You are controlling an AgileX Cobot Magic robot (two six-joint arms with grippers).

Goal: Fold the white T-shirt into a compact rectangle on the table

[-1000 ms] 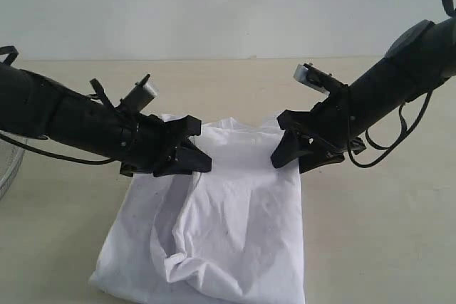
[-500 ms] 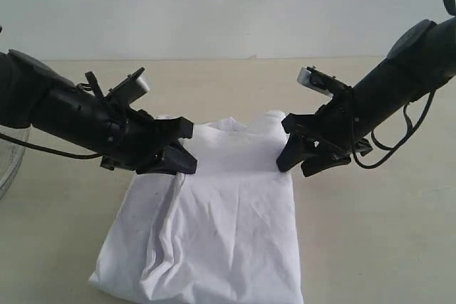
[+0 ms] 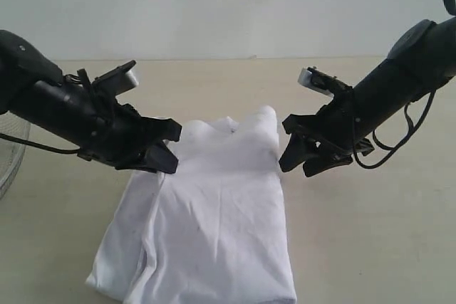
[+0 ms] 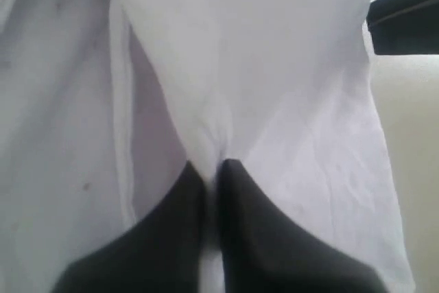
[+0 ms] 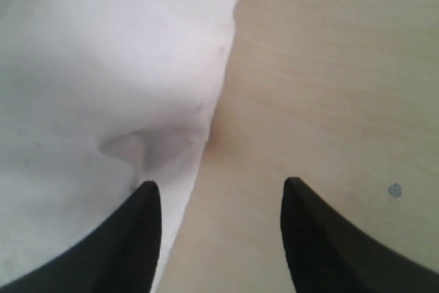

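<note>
The white T-shirt (image 3: pixel 214 218) lies partly folded in the middle of the table (image 3: pixel 370 247), plain white side up, with no print or tag showing. My left gripper (image 3: pixel 169 161) is at its far left part, shut on a pinch of white cloth (image 4: pixel 209 135); in the left wrist view its tips (image 4: pixel 212 169) nearly meet around the fabric. At the shirt's far right edge my right gripper (image 3: pixel 293 158) is open. In the right wrist view one of its fingers (image 5: pixel 140 224) lies over the shirt's edge (image 5: pixel 103 66), the other over bare table (image 5: pixel 329 87), nothing held between.
A round wire-mesh basket (image 3: pixel 8 154) shows at the left edge of the exterior view. A pale wall rises behind the table. A small dark mark (image 5: pixel 394 189) dots the tabletop near the right gripper.
The left gripper has drawn back to the left, still pinching cloth. The right gripper still stands open. The loose fold has flattened and the shirt looks narrower.
</note>
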